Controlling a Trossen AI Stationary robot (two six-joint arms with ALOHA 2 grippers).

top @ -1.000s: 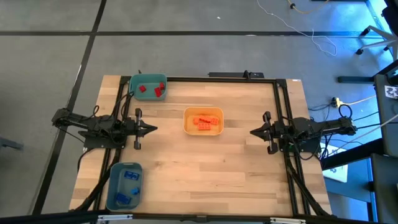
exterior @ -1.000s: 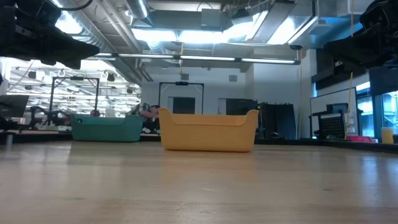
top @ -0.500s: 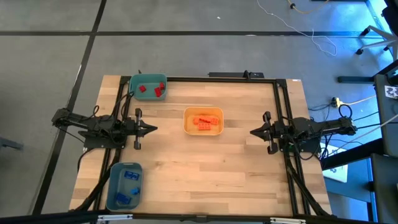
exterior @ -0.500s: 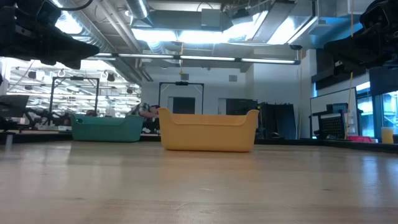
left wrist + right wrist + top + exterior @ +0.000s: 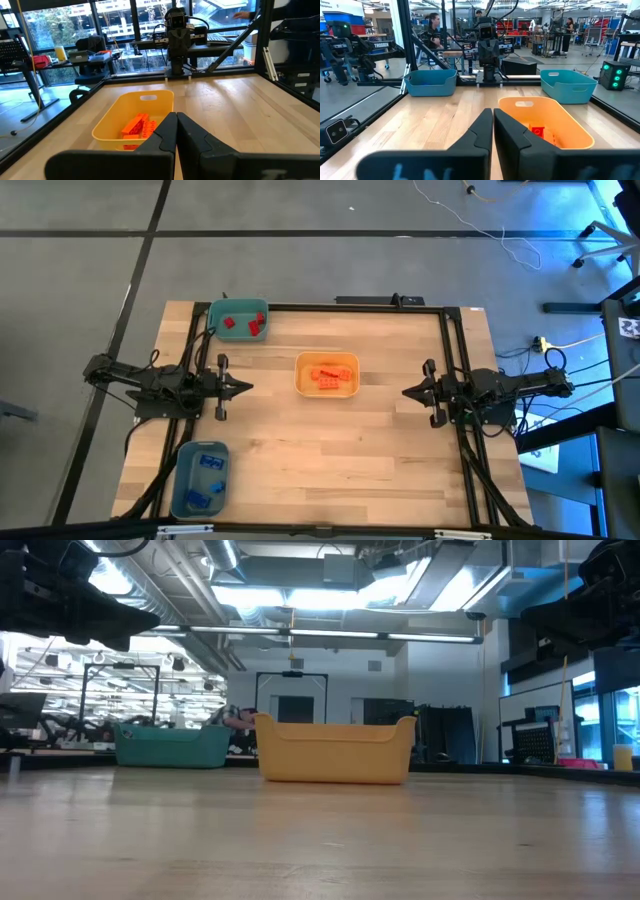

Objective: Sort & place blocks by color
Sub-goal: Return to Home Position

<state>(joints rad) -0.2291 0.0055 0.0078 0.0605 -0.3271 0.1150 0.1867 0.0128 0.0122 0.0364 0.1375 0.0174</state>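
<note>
Studded plastic red blocks [image 5: 243, 324] in teal bin [image 5: 213, 311], orange blocks [image 5: 327, 376] in yellow bin [image 5: 301, 376], blue blocks [image 5: 205, 480] in blue bin [image 5: 182, 478]. Pinched closed, empty: left gripper [image 5: 246, 388], right gripper [image 5: 407, 392]

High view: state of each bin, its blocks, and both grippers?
teal bin: upright, at the table corner at picture top left, holds red blocks.
yellow bin: upright, mid-table, holds orange blocks.
blue bin: upright, at the corner at picture bottom left, holds blue blocks.
left gripper: shut, empty, at the left edge.
right gripper: shut, empty, at the right edge.
</note>
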